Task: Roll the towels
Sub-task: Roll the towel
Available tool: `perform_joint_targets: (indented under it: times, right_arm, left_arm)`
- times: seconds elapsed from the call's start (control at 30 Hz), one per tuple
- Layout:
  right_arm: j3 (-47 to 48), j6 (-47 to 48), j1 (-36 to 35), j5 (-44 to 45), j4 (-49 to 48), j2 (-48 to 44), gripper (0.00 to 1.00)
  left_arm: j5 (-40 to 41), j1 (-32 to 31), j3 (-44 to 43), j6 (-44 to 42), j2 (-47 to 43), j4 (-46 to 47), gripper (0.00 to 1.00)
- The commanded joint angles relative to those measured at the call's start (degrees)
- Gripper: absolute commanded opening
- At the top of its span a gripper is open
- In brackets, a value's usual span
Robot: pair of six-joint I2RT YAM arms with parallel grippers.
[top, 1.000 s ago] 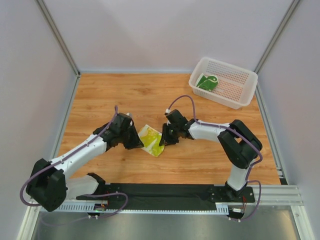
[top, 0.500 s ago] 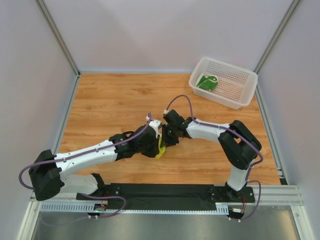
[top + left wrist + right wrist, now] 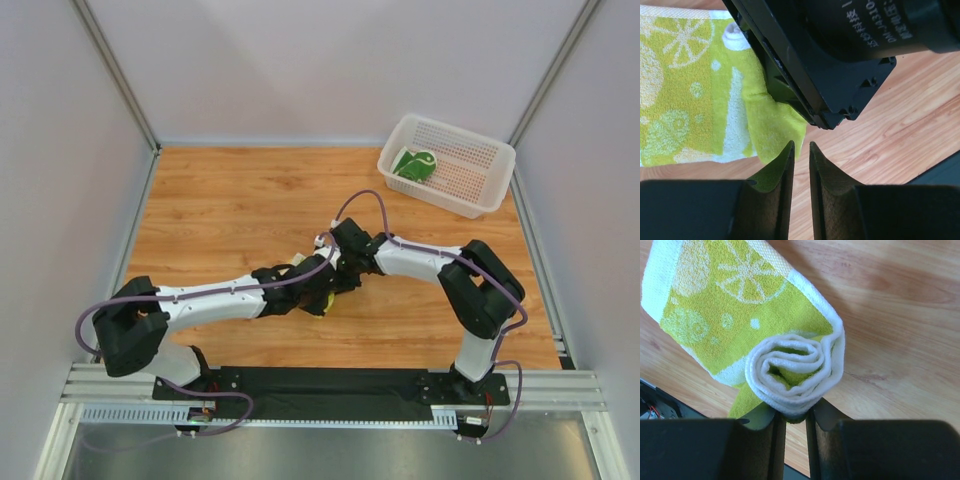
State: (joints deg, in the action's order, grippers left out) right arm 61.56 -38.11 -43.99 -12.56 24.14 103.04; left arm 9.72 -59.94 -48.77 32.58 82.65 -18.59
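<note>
The lime-green towel with white patterns (image 3: 740, 300) lies on the wooden table, one end wound into a roll (image 3: 790, 370). My right gripper (image 3: 795, 415) is shut on the lower edge of that roll. My left gripper (image 3: 800, 145) stands just off the towel's loose green corner (image 3: 775, 130), its jaws a narrow gap apart with only wood showing between them. In the top view both grippers meet at mid-table, left gripper (image 3: 322, 283) and right gripper (image 3: 338, 280), hiding most of the towel (image 3: 325, 300). The dark green towel (image 3: 413, 163) lies in the basket.
The white perforated basket (image 3: 432, 193) stands at the back right corner of the table. Metal frame posts and white walls close in the sides and back. The arms' black base rail runs along the near edge.
My left arm has swung right across the towel to meet the right gripper, and its jaws have parted a little. The flat towel is now rolled and mostly covered by both grippers.
</note>
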Motion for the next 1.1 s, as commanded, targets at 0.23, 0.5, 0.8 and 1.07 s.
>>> perform_joint_targets:
  times: [0.23,0.5,0.8,1.07]
  right_arm:
    - [0.49,1.72,-0.75,0.78,2.05,-1.53,0.18]
    - [0.93,2.42,-0.75,0.78,3.02,-1.36,0.18]
    - [1.81,3.04,-0.75,1.04,4.07,-0.65,0.18]
    - [3.04,3.48,-0.57,0.95,5.04,-0.48,0.2]
  left_arm:
    - [3.29,-0.35,3.41,-1.11,5.67,5.23,0.24]
    - [6.36,-0.35,6.76,-0.85,7.17,6.82,0.26]
    - [14.18,-0.79,8.7,-2.34,0.76,2.6,0.34]
    - [15.77,-0.79,9.05,-1.38,4.44,1.54,0.38]
